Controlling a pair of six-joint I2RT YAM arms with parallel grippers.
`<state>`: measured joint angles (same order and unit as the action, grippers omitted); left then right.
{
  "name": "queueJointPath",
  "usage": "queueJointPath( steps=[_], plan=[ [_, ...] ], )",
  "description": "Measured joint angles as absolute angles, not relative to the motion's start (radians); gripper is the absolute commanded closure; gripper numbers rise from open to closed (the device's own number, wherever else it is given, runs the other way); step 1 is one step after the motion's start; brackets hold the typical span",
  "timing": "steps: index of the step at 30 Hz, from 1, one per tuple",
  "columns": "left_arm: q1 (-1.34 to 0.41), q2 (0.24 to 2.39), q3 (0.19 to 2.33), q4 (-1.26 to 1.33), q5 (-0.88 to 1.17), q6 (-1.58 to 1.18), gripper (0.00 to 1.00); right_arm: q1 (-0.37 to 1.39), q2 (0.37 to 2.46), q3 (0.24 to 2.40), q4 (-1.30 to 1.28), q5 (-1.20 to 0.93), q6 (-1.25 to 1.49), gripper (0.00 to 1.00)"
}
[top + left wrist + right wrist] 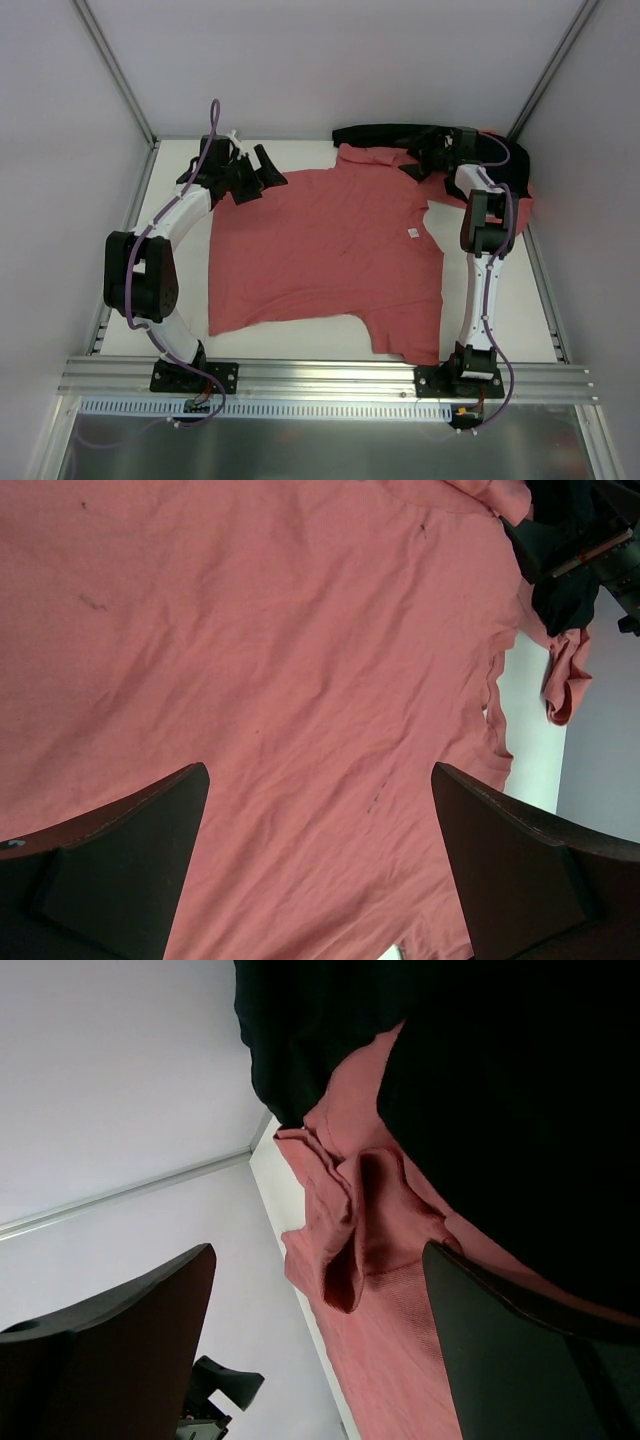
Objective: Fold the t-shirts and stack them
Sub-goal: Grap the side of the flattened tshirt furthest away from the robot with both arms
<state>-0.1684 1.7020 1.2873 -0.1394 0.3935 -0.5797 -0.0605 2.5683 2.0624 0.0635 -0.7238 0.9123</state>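
Note:
One salmon-red t-shirt (330, 250) lies spread flat across the middle of the table, its neck with a white tag (412, 233) pointing right. My left gripper (255, 175) hovers open over the shirt's far left corner. In the left wrist view the cloth (250, 660) fills the gap under the gripper (320, 772), and nothing is held. My right gripper (425, 160) stands open at the shirt's far right sleeve. The right wrist view shows a bunched fold of salmon cloth (350, 1220) between the spread fingers of the gripper (318, 1252), not gripped.
A black cloth (400, 133) lies along the back edge and drapes down the far right corner, also seen as the black cloth (480, 1080) close above the right fingers. More salmon-red cloth (520, 198) shows beneath it at the right. White walls enclose the table.

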Motion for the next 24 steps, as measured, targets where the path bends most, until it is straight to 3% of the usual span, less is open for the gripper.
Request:
queueJointPath(
  steps=[14,24],
  plan=[
    [-0.168,1.702,1.287,-0.15,0.396,-0.556,0.04,-0.052,2.568,2.067,0.069,-0.722,0.89,0.1],
    [-0.168,1.702,1.287,-0.163,0.403,-0.539,0.04,-0.052,2.569,2.206,0.08,-0.704,0.924,0.1]
  ],
)
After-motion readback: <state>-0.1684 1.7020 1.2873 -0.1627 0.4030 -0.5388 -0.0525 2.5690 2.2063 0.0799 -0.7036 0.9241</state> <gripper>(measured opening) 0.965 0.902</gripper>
